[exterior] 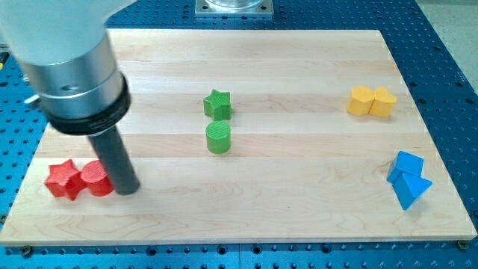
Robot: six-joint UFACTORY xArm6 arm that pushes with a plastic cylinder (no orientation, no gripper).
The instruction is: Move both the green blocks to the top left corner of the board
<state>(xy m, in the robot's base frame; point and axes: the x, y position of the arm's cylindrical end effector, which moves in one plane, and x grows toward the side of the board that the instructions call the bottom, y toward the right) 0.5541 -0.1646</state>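
A green star block sits near the board's middle, a little toward the view's top. A green cylinder block stands just below it, almost touching. My tip is at the view's lower left, far left of both green blocks. It rests against the right side of a red cylinder block. A red star block lies just left of the red cylinder.
A yellow hexagon-like block and a yellow block sit together at the upper right. Two blue blocks lie at the right edge. The wooden board rests on a blue perforated table. The arm's grey body covers the upper left corner.
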